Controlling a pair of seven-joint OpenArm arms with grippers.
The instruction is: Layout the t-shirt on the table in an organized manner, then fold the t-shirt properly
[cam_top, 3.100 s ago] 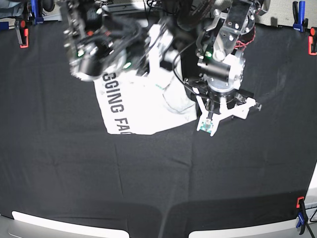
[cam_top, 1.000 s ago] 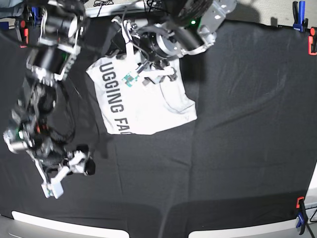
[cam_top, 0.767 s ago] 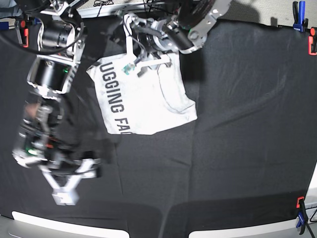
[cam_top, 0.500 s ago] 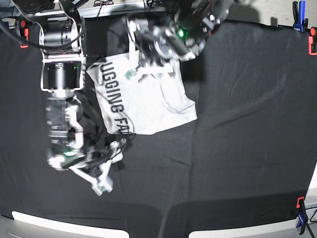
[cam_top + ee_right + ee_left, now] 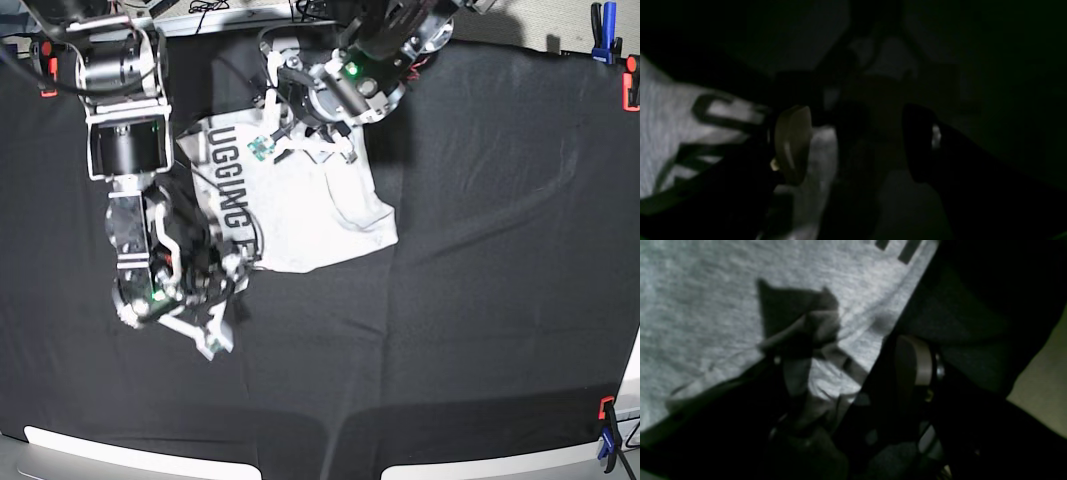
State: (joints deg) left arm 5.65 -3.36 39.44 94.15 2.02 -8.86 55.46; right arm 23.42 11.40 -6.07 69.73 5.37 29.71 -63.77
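Observation:
The white t-shirt [image 5: 300, 205] lies bunched in a rough rectangle on the table [image 5: 480, 250], left of centre, with dark lettering along its left side. My left gripper [image 5: 295, 143] hovers open over the shirt's far edge. In the left wrist view, one of the left gripper's [image 5: 857, 370] fingers is over the grey t-shirt [image 5: 706, 300] and the other over black cloth. My right gripper [image 5: 228, 300] stands open at the shirt's near-left corner. In the dark right wrist view, the right gripper [image 5: 857, 143] has nothing between its fingers and the lettered t-shirt [image 5: 670, 133] shows at the left.
Red and blue clamps sit on the table's edges at the far left [image 5: 45, 65], far right [image 5: 603, 30] and near right [image 5: 607, 435]. Both arms reach in from the far side, the right arm [image 5: 125, 150] down the left of the shirt. Black cloth spreads to the right and front.
My right arm has come down from over the shirt's far side to the shirt's near-left corner. The left gripper has moved from beside the shirt's right side to over its far edge.

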